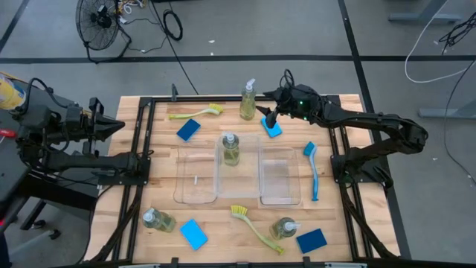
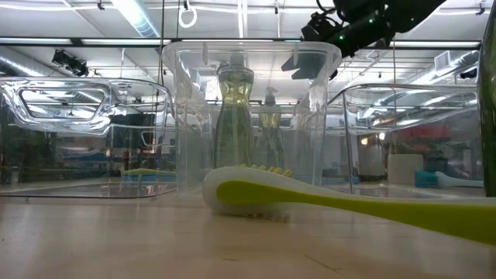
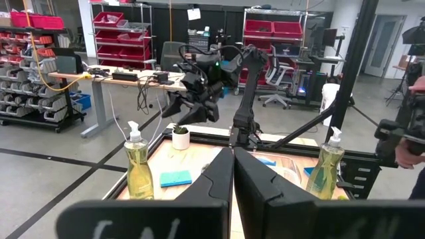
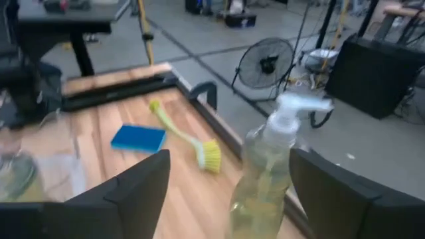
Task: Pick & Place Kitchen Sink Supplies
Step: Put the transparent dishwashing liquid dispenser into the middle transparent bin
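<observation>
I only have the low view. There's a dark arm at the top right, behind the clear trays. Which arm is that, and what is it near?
Observer: That's the right arm. The right gripper hangs near the table's far edge, beside a soap bottle.
Operator: Is it holding that bottle?
Observer: No. Its fingers are open, and the bottle stands just ahead of them, not gripped.
Operator: And the left arm?
Observer: The left gripper is shut and waits at the table's left edge, holding nothing.
</observation>
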